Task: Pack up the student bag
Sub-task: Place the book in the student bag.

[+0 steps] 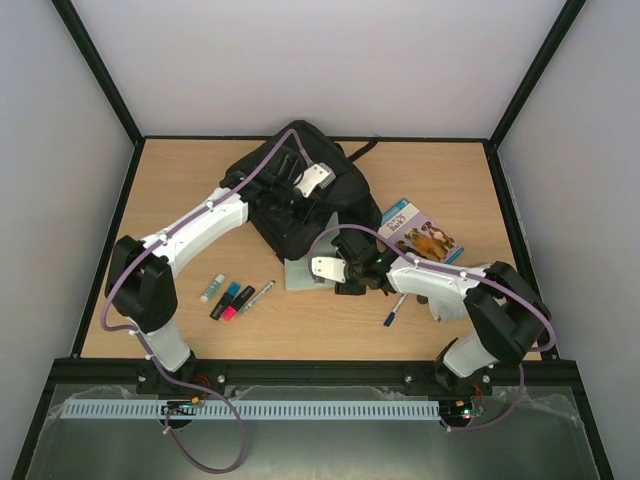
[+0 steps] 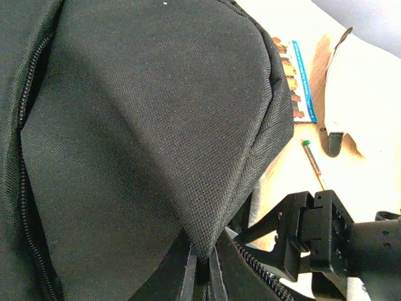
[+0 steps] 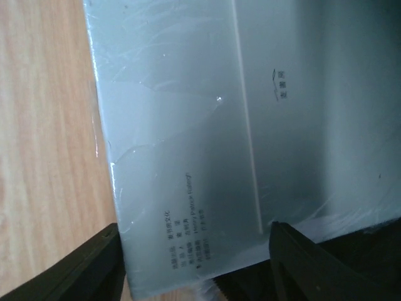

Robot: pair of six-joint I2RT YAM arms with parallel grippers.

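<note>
The big black soft fabric student bag point(image 1: 340, 205) lies at twelve o'clock on the wooden table point(image 1: 440, 170). The left gripper point(image 2: 202, 266) pinches a fold of its cloth. At the bag's six o'clock, the right gripper point(image 3: 194, 263) gapes wide astride a pale grey plastic-wrapped booklet point(image 3: 188, 125).

A wooden table point(image 1: 450, 180) carries loose stationery. Toward its front left, a pale green highlighter point(image 1: 212, 288), a blue one point(image 1: 229, 293), a pink one point(image 1: 236, 304) and a silver pen point(image 1: 260, 296) lie side by side, slanted. A grey plastic-wrapped pad point(image 1: 300, 274) lies flat near the middle. To the right sits a book point(image 1: 420, 238) with dogs on its cover. A blue pen point(image 1: 393, 312) lies nearer the front edge.
</note>
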